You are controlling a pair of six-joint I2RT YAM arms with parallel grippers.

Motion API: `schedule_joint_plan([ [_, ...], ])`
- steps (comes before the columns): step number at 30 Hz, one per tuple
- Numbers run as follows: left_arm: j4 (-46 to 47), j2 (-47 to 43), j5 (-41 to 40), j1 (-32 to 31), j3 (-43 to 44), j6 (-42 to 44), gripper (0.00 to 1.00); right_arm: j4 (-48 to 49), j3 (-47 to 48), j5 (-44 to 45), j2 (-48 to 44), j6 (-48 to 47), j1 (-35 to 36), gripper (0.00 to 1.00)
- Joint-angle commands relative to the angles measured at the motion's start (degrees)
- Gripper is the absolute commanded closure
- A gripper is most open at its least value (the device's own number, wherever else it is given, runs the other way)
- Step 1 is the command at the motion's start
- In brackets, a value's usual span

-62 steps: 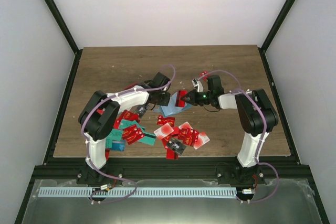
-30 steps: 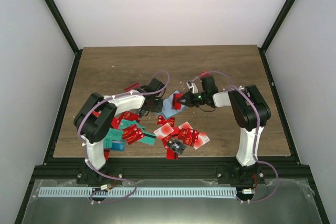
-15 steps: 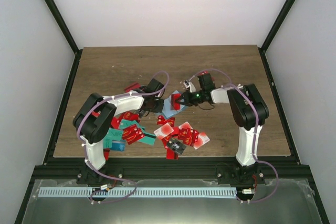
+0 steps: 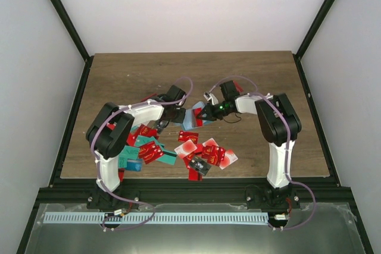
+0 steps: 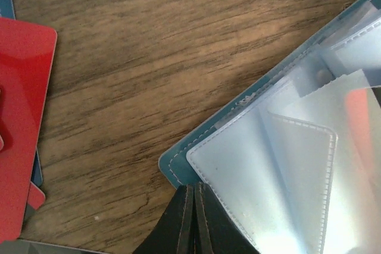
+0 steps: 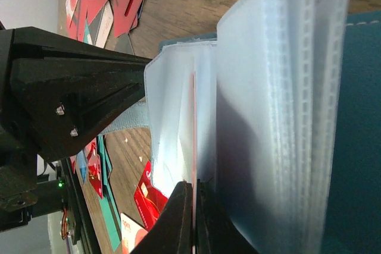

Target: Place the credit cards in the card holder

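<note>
Clear plastic sleeves (image 6: 280,87) fan upright from the card holder (image 4: 191,118). The right gripper (image 6: 192,187) has its fingers pressed together on a red card (image 6: 194,129), pinching it edge-on with its far end pushed in between two of the sleeves. The left gripper (image 5: 193,190) is closed tight too, its black fingertips meeting at the near corner of the holder, right at the stitched teal border. Whether any of the cover is caught between them I cannot tell. The holder lies open on the table (image 4: 262,75) at mid-depth, between the two grippers, which meet it from opposite sides.

The held card shows only as a thin red line, and the cloudy plastic hides how deep it sits. From above, both sets of fingertips are too small and dark to read, and they partly cover the holder. In the left wrist view the holder runs off the right and bottom edges, and a blurred reddish shape shows through one sleeve.

The other credit cards (image 4: 199,151) lie in a loose, overlapping scatter nearer the arm bases, mostly red, some teal. The table is dark brown wood grain, edged by a black frame (image 4: 65,22), with plain pale walls (image 4: 190,4) on three sides.
</note>
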Motion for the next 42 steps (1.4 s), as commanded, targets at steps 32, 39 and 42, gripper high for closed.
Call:
schedule_joint_plan([
  [32, 6.56, 3.93, 7.67, 0.07, 1.24, 7.78, 0.96, -17.32, 22.25, -0.68, 17.68, -9.71, 4.74, 0.99],
  [39, 6.29, 3.70, 6.32, 0.07, 0.88, 8.02, 0.96, -6.40, 16.78, 2.16, 11.33, -1.22, 5.22, 0.69],
  [42, 6.81, 3.04, 5.77, 0.07, 0.21, 7.69, 0.96, -3.53, 14.20, 5.22, 7.92, 1.00, 5.22, 0.63],
])
